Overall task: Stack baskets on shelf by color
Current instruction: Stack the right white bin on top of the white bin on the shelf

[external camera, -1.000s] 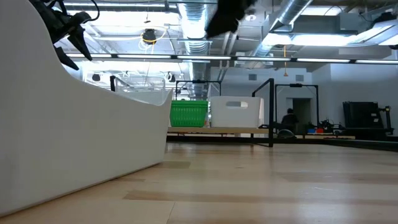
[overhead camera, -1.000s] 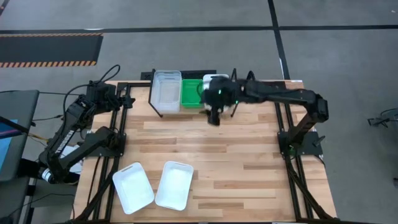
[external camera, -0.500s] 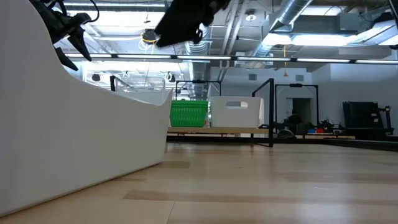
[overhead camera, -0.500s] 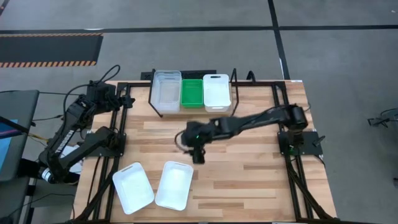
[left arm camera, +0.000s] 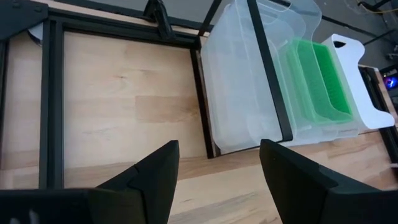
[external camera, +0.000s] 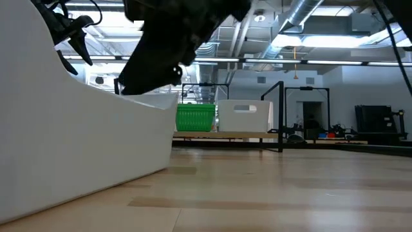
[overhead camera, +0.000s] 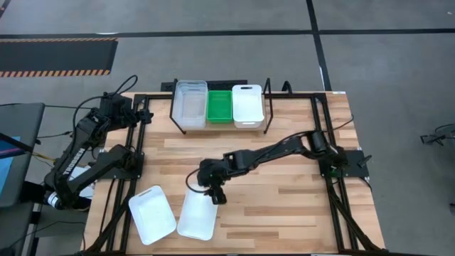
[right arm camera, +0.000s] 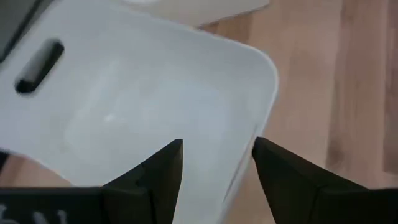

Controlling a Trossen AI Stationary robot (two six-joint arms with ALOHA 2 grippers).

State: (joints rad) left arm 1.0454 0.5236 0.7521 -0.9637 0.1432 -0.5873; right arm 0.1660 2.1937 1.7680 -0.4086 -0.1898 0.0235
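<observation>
Wooden surface (overhead camera: 284, 192): right gripper (overhead camera: 214, 194), jaws apart and empty, has swung from black wire shelf (overhead camera: 220, 107) down to lower-centre opaque white plastic basket (overhead camera: 197, 213), next pick likely.

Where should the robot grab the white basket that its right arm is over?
Probably the rim of the white basket, from above at a slant. It sits upright and open, so the thin wall can slip between the open fingers of the right gripper, one inside, one outside.

One camera looks straight down on the pale wooden table (overhead camera: 284, 178), another skims its top, both catching the low black wire shelf (overhead camera: 173, 114).
</observation>
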